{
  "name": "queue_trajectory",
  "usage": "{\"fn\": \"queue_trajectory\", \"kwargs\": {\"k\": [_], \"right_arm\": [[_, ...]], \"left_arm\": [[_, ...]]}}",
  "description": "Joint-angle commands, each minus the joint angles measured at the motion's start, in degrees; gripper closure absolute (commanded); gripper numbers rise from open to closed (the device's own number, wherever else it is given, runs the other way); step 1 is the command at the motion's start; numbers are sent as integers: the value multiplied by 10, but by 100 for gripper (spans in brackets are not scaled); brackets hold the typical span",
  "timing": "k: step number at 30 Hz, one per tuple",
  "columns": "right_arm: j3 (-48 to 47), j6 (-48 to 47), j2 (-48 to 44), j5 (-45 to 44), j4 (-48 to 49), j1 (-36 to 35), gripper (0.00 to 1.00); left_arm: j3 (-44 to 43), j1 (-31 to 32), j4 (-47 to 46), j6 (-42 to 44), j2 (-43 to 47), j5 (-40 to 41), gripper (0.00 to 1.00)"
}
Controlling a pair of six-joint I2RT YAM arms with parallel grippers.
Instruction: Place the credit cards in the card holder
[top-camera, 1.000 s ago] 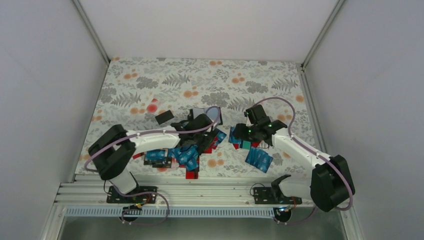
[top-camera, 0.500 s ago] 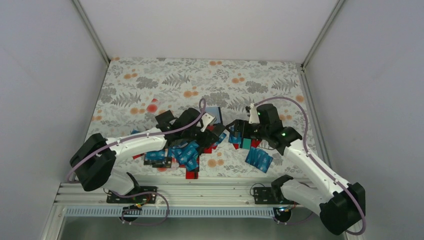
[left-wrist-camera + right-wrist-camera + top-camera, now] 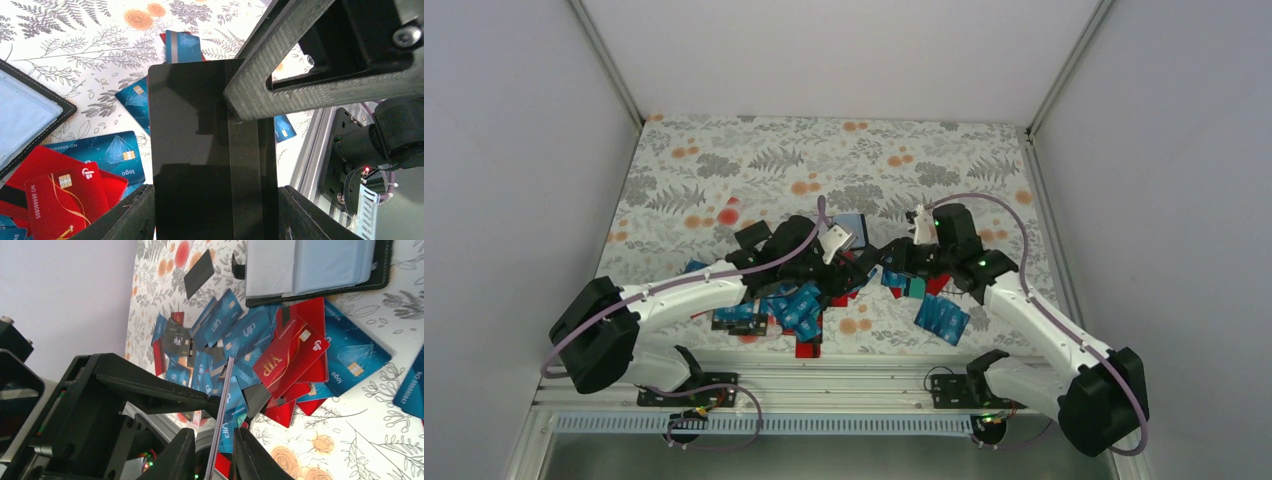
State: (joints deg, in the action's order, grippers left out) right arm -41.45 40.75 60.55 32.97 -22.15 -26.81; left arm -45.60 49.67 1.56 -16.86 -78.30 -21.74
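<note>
Credit cards (image 3: 799,305) heaped against the open card holder (image 3: 854,225), left gripper (image 3: 216,192) half-open, clamping a black card (image 3: 190,150) by its edges, right gripper (image 3: 214,432) narrowly straddling it, pinch we cannot confirm.

Black squarish wallet-like card holder with grey-blue inner side (image 3: 325,265): showing just one.
Thin flat blue plastic credit cards with white print (image 3: 350,357): numbering well over a dozen; overlapping too thickly for an exact count.
Thin flat red plastic cards (image 3: 292,355): showing at least five in the right wrist view, some half buried.
Thin flat black plastic cards (image 3: 199,274): showing at least three, counting the upright black card (image 3: 200,150), the lone black card (image 3: 752,234) off the heap and the VIP-printed black card (image 3: 176,340) within it.
Small teal card (image 3: 916,287): showing one.
White jointed robot arms (image 3: 694,288): standing two, side by side.
</note>
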Motion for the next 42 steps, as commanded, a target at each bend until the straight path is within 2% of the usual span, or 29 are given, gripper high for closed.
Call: {"fn": "queue_trajectory", "kwargs": {"k": [1,2,5,6,8,10,11,14,17,19,23,25,31,37,42], "right_arm": [[5,-1,17,50,29,3,86],[3,-5,18,49,25,3,90],[-6,-23,21,54,14,3,92],[-11,-31,21,62,13,3,91],[-19,-46,18,97,21,3,81],[-23,-49,11,146,41,3,69],[-28,-51,9,161,45,3,66],[-42,-52,1,188,49,3,61],[-56,-63,-3,179,34,3,60],[-68,-79,-1,128,-8,3,60],[-81,-99,5,-55,-102,3,59],[-73,-92,10,-117,-129,3,59],[-19,-68,30,-144,-165,2,59],[14,-71,41,-129,-172,-16,58],[16,-63,70,-104,-125,-48,57]], "left_arm": [[-2,4,-17,17,2,-2,62],[-3,4,-13,19,0,12,58],[-1,4,5,17,-6,79,31],[0,-1,12,12,-12,105,23],[-2,-19,28,0,-34,137,19],[4,-35,25,-4,-57,136,18],[8,-39,16,-6,-64,133,18],[18,-41,-6,-7,-80,122,19],[17,-42,-8,-8,-92,126,21],[15,-42,-1,-10,-88,131,23],[8,-39,20,12,-75,139,23],[7,-35,23,29,-75,127,24],[-4,-2,39,41,-95,116,27],[-15,11,178,-57,-92,211,28],[-12,53,298,-137,-56,263,24]]}}
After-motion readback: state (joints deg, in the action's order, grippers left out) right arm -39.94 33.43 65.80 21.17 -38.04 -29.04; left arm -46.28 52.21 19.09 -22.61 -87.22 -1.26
